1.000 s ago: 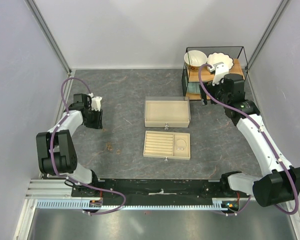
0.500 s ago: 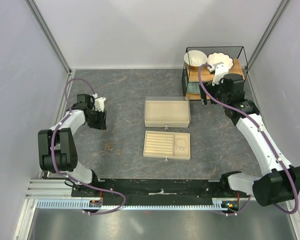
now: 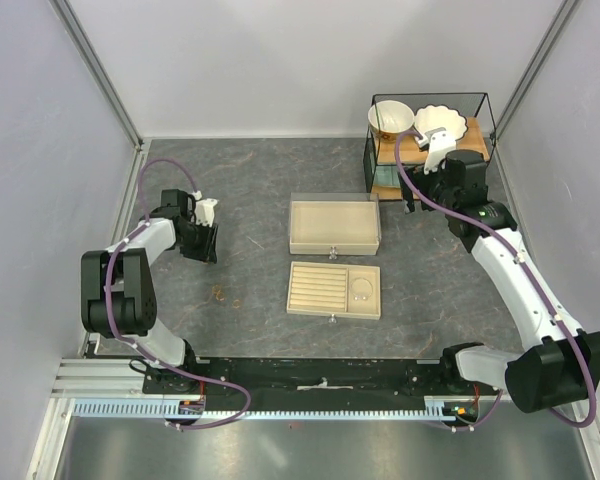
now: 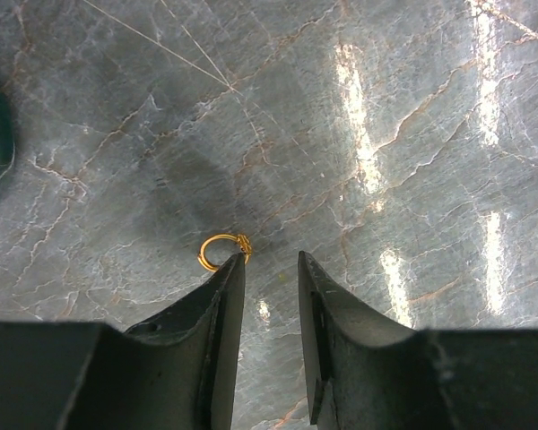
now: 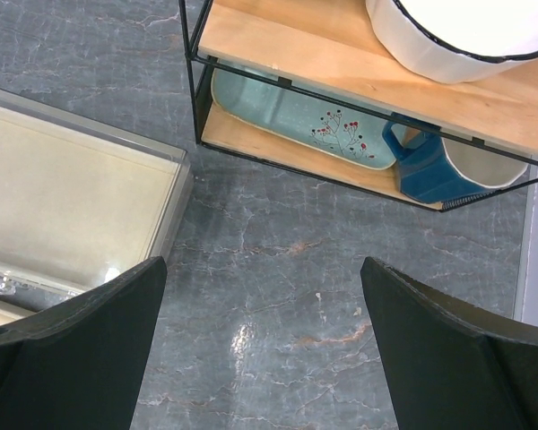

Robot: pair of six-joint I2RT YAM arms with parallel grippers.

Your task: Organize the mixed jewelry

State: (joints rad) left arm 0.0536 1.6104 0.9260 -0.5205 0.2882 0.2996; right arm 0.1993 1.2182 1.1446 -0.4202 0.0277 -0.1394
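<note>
My left pincer [image 4: 271, 267] is hanging narrowly parted and empty; the gold ring [image 4: 241, 241] is lying just left of its gap.

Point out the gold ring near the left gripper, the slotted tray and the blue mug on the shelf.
gold ring [image 4: 242, 243], left wrist view, on its ornamented top.
slotted tray [image 3: 315, 288], top external view, on its slotted left section.
blue mug [image 5: 426, 170], right wrist view, on its body.
</note>
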